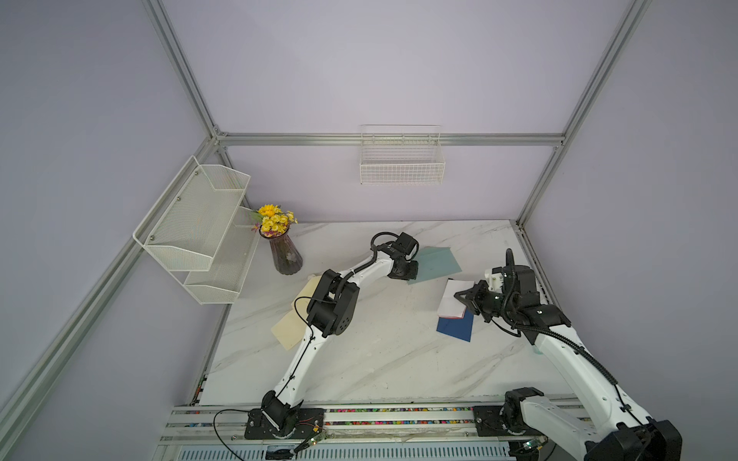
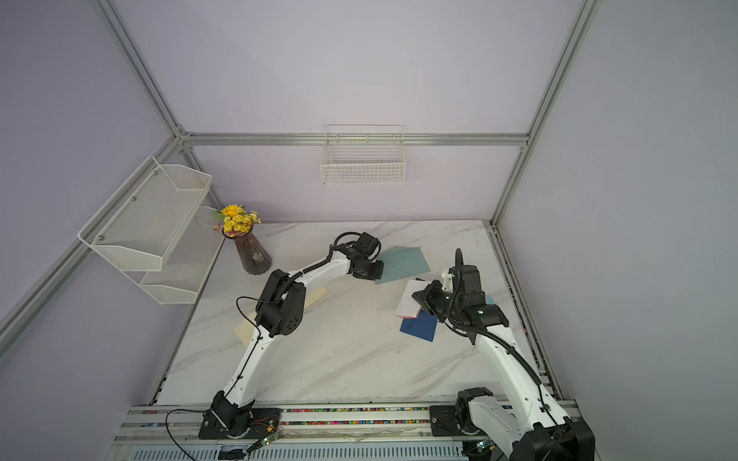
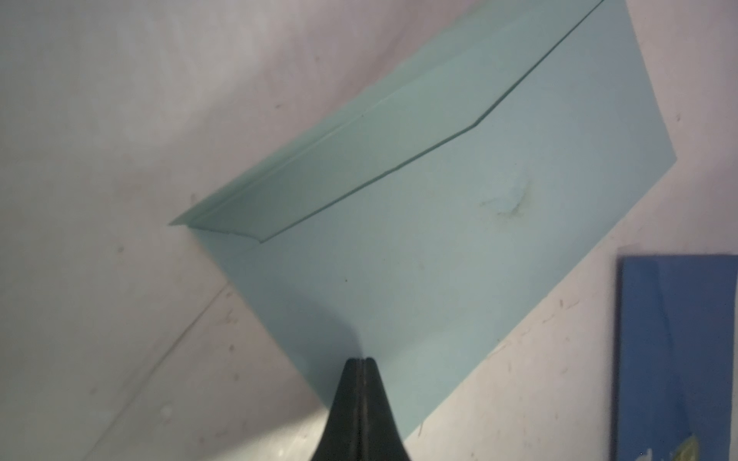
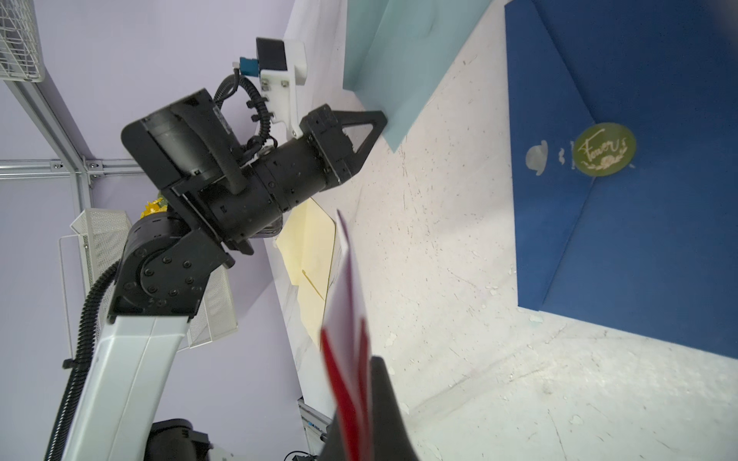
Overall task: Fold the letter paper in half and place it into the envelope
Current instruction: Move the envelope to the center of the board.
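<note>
The letter paper (image 1: 451, 301) (image 4: 346, 287) is white with red showing at its edges, and its layers are doubled over. My right gripper (image 1: 460, 297) (image 4: 365, 369) is shut on one edge of it and holds it tilted up off the table. A pale green envelope (image 1: 437, 261) (image 3: 439, 239) lies flat at the back of the table, flap side up. My left gripper (image 1: 413, 272) (image 3: 360, 361) is shut, with its tips resting on the envelope's near corner. The paper hangs just in front of that envelope.
A dark blue envelope (image 1: 455, 327) (image 4: 639, 219) with a round green sticker lies under the held paper. A cream envelope (image 1: 288, 331) lies partly under my left arm. A vase of yellow flowers (image 1: 285, 255), a mesh shelf (image 1: 199, 227) and a wire basket (image 1: 401, 163) stand along the walls.
</note>
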Robot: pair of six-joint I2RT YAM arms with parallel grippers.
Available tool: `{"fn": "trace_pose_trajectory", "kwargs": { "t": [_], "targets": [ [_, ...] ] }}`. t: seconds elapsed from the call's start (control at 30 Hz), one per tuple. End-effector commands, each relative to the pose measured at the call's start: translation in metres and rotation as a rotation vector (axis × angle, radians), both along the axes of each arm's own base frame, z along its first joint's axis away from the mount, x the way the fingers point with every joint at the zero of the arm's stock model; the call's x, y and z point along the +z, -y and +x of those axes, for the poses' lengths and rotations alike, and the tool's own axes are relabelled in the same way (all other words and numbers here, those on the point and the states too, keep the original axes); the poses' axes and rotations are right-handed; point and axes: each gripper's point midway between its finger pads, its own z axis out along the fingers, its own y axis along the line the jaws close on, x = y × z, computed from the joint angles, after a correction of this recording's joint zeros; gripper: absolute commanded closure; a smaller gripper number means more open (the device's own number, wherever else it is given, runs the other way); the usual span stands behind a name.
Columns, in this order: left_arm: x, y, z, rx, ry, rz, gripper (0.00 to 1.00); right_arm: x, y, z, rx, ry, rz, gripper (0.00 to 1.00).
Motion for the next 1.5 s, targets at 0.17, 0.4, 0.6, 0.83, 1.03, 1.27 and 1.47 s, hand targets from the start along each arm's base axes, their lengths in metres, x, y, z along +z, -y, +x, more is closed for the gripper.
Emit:
{"fn": "trace_pose_trajectory", "kwargs": {
  "t": [0.17, 0.4, 0.6, 0.83, 1.03, 1.27, 1.47],
  "targets": [
    [0.035, -0.028, -0.058, -0.070, -0.032, 0.042, 1.00, 0.011, -0.001, 0.023, 0.025, 0.091, -0.010, 1.00],
    [0.091, -0.025, -0.046, -0.253, 0.153, 0.061, 0.31, 0.010, -0.003, 0.028, 0.042, 0.091, -0.002, 1.00],
    [0.101, -0.047, -0.006, -0.247, 0.208, 0.070, 0.00, 0.009, -0.005, 0.022, 0.042, 0.085, 0.022, 1.00],
    [0.106, -0.035, 0.028, -0.275, 0.231, -0.037, 0.01, 0.016, -0.006, 0.021, 0.048, 0.096, 0.035, 1.00],
    [0.100, -0.014, 0.040, -0.284, 0.245, -0.068, 0.04, 0.022, -0.008, 0.023, 0.055, 0.101, 0.046, 1.00],
    [0.092, 0.007, 0.049, -0.279, 0.251, -0.109, 0.07, 0.030, -0.007, 0.019, 0.044, 0.111, 0.061, 1.00],
    [0.079, 0.017, 0.056, -0.252, 0.242, -0.129, 0.12, 0.038, -0.007, 0.016, 0.044, 0.123, 0.075, 1.00]
  ]
}}
